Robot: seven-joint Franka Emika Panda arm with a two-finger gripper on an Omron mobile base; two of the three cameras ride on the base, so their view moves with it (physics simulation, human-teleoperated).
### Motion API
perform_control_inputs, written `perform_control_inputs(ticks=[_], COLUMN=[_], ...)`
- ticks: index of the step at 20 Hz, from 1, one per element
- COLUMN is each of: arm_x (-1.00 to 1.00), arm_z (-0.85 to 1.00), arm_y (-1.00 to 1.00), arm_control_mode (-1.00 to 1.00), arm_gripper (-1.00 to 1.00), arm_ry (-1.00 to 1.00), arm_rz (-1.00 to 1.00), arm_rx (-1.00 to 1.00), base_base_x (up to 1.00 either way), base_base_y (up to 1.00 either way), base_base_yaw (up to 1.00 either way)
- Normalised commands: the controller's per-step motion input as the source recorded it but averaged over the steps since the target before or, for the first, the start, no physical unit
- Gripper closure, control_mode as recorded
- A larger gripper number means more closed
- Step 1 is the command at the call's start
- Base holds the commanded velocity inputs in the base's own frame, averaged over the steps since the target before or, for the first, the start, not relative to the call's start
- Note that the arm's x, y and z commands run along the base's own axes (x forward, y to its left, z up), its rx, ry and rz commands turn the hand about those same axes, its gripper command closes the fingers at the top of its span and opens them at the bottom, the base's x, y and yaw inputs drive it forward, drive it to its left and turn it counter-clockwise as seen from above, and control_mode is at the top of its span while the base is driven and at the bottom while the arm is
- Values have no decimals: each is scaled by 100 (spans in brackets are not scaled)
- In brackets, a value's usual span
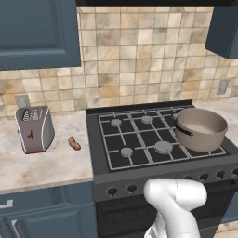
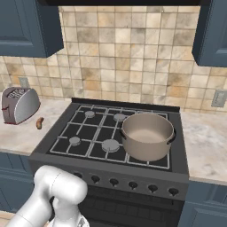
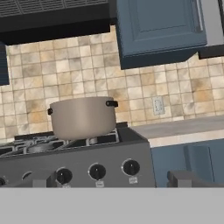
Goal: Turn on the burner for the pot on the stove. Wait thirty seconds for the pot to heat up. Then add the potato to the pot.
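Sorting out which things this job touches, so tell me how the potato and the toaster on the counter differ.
The potato is a small brown, slightly bent lump lying flat; the toaster is far bigger, silver with a red mark, and stands upright. The potato lies closer to the stove, the toaster further left, nearer the wall. Both rest on the same counter left of the stove, apart from each other.

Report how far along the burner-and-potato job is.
Nothing looks done yet. The pot sits on the stove with no flame visible. In hand: the open gripper faces the front knobs, touching none. Left: turn the burner on, wait, then move the potato, lying on the counter beside the toaster.
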Motion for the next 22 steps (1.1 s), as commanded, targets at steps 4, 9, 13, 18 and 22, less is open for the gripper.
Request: perform_control_inputs(ticks=[4,9,13,18,22], arm_x=[26,32,38,36,35], arm_z=[-4,-4,-4,-10,-11], arm_y=[6,6,3,7,0], arm_control_mode=[-100,-100,-100,-100,-100], arm_gripper=[-100,-100,-100,-100,-100], arm_ry=[0,0,-2,-4,-11], arm_rz=[5,5,4,2,5], arm_rx=[0,0,0,0,0], base_base_x=[0,0,0,0,0], base_base_y=[0,0,0,0,0], base_base_yaw=[0,0,0,0,0])
